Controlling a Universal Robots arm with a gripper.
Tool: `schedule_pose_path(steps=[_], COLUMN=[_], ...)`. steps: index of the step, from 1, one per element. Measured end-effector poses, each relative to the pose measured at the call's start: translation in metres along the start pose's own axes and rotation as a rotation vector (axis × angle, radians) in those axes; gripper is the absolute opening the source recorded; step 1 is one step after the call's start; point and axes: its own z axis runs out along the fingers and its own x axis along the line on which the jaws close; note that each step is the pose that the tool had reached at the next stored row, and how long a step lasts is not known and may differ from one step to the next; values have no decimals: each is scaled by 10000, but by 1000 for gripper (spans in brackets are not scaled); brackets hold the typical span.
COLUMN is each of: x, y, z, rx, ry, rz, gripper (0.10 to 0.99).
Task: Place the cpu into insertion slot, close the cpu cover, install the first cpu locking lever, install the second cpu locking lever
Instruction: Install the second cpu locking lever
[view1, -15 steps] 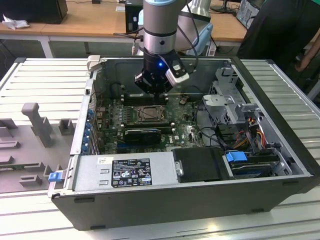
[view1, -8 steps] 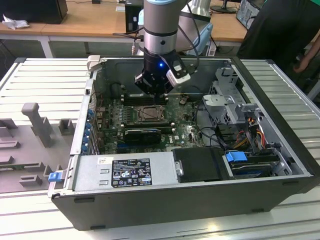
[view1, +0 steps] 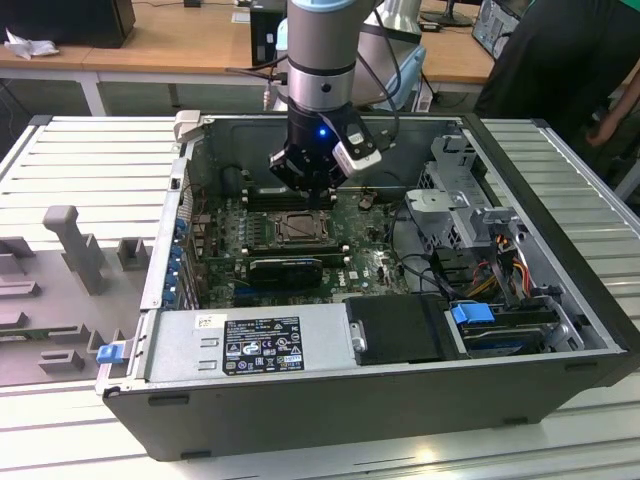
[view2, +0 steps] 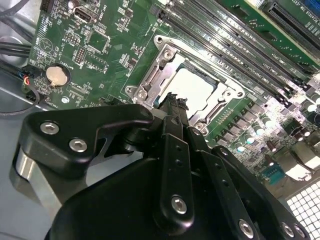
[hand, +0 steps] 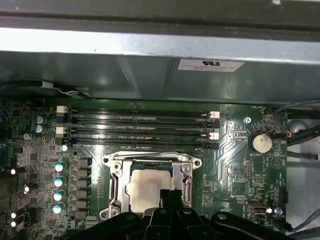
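The cpu, a dull silver square, lies flat in the insertion slot on the green motherboard. The cpu cover, a silver frame, lies down around it, and the chip shows through its cut-out. In both wrist views my gripper is shut, with its black fingertips together just over the chip's near edge and nothing seen between them. In the exterior view the gripper hangs inside the open case right above the slot.
Long black memory slots run beside the socket, and a coin battery sits nearby. The case walls, a power supply, a drive cage with cables and a black heatsink hem in the board. A person stands at the back.
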Motion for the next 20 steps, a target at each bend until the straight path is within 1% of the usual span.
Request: schedule_pose_path(steps=[11,12,20], x=[2,2,3], y=[-61,-76,-125], z=[-1,-1,-3], rx=[0,0,0], ry=[0,-1,0], rz=[0,0,0], gripper=[106,106,106])
